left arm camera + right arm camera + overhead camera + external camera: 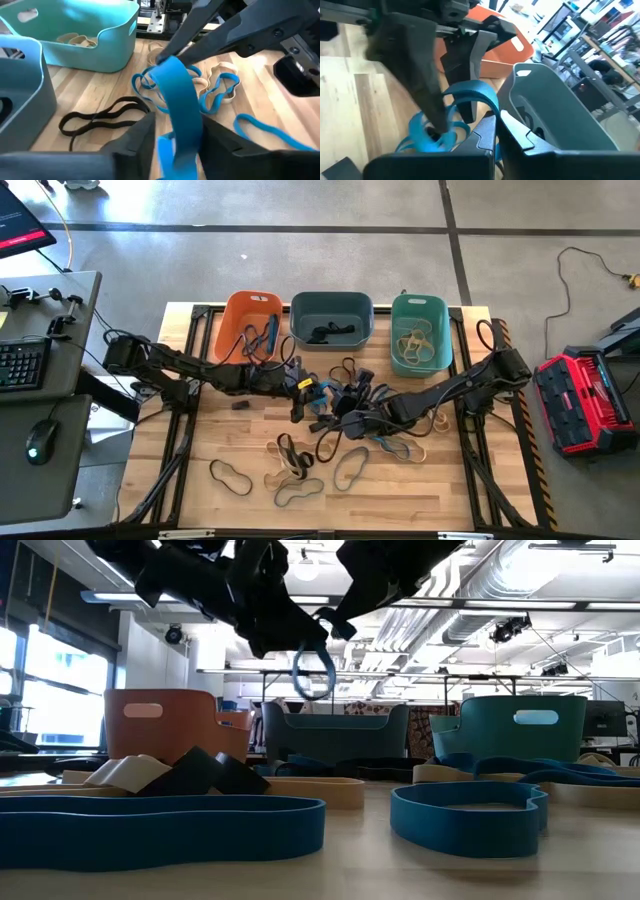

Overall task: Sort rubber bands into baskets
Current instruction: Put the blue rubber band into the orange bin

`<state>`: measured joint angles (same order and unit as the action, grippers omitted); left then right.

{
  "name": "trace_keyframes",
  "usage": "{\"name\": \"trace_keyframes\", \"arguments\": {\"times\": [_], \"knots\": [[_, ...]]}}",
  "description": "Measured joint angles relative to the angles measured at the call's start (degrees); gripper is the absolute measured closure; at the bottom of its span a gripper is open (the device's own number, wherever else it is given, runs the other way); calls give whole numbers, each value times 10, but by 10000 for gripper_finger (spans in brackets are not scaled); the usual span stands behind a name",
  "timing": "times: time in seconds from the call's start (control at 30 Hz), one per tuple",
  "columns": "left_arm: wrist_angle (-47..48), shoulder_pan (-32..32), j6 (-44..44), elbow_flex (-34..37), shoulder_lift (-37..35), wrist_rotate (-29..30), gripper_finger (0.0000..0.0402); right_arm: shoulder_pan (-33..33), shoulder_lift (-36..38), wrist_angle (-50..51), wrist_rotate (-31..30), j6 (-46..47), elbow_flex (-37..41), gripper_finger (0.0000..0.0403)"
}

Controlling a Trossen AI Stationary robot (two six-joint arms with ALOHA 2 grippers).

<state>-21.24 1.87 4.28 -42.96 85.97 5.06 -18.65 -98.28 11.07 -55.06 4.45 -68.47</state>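
One blue rubber band [181,107] hangs in the air over the middle of the table [190,490], pinched between the fingers of the right gripper; the left gripper sits just beside it with fingers still closing around the band. More bands [290,465] lie loose on the wood, and orange [230,330], slate [332,305] and teal [420,305] baskets line the far edge

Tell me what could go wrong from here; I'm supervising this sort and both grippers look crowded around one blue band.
The left gripper and right gripper both meet at the lifted blue rubber band, so it might stretch and snap free. It could also fall back into the loose rubber bands below rather than the orange basket.
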Motion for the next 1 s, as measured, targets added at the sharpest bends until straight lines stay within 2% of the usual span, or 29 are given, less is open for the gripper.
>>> {"name": "trace_keyframes", "arguments": {"times": [0.13, 0.2, 0.3, 0.47, 0.57, 0.67, 0.8, 1.0], "knots": [[6, 0, -27, 0, 0, 0, 370, 7, 0, -1, 28, 0, 0, 402], [16, 0, -29, 0, 0, 0, 393, 10, 0, -3, 30, 0, 0, 396], [50, 0, -30, 0, -5, 21, 390, 10, 0, -3, 30, 1, 0, 373], [128, -6, -29, 0, -40, 86, 399, 9, 0, -2, 29, 0, 0, 308], [177, -25, -29, 0, -80, 90, 399, 9, 0, 0, 17, 0, 0, 273], [223, -55, -29, 0, -124, 90, 400, 13, 0, 3, 16, 11, 0, 257], [278, -113, -31, -1, -181, 89, 401, 22, 0, 9, 16, 26, 0, 263], [425, -216, -59, -57, -214, 75, 401, 26, 0, 21, 31, 31, 0, 317]]}}
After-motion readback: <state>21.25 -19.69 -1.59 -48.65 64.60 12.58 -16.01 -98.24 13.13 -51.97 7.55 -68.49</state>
